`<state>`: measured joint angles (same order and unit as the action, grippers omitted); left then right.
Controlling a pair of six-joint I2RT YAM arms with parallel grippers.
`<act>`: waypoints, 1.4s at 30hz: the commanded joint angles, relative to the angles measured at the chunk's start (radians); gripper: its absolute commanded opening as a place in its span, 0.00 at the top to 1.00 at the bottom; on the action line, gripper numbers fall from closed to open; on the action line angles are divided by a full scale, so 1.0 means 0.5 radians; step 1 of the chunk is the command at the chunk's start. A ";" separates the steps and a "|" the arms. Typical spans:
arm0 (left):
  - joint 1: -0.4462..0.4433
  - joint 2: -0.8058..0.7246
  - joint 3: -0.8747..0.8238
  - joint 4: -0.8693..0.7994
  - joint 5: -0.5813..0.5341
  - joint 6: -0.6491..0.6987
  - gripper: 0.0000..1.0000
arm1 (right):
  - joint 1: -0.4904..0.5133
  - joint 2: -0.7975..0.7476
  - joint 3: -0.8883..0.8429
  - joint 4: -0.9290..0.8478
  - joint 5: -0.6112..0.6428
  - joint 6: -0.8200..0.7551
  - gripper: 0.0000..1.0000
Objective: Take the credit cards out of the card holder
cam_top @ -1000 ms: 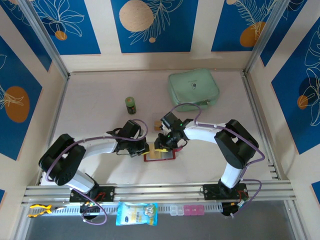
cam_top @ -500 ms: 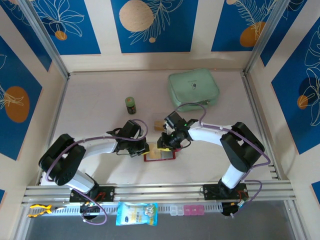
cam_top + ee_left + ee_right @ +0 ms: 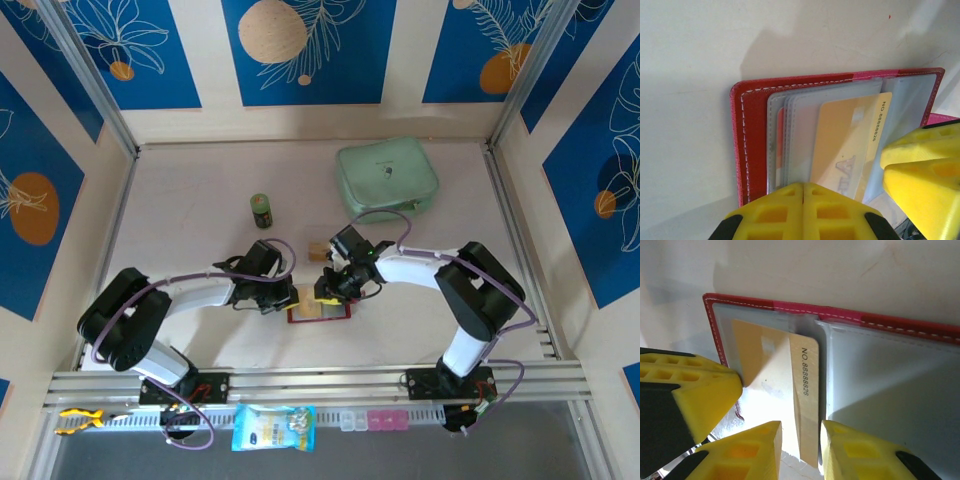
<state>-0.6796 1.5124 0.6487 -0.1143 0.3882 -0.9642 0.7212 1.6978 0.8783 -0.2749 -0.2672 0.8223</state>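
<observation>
Seemingly right tool [image 3: 801, 440] straddles yellow card [image 3: 775, 365] in red holder [image 3: 890, 322]

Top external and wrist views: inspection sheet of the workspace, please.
Surface: pale table, no spills seen.
Job's things: red card holder lies open; yellow-orange card partly out of its clear sleeve.
Clutter: mint-green pouch, small green can, small tan piece, all apart from the holder.
Grippers: left gripper shut, at the holder's edge; right gripper open, the card's end between its fingers.
Cables: purple cables loop along both arms, off the holder.
Surroundings: blue floral wall panels; blue packet at the front rail.
</observation>
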 commanded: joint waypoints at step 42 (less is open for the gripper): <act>-0.015 -0.021 0.000 -0.161 -0.076 0.047 1.00 | -0.026 -0.084 -0.080 0.049 -0.061 0.000 0.81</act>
<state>-0.6796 1.5112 0.6491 -0.1207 0.3870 -0.9596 0.7170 1.6863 0.8543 -0.2108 -0.3138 0.8379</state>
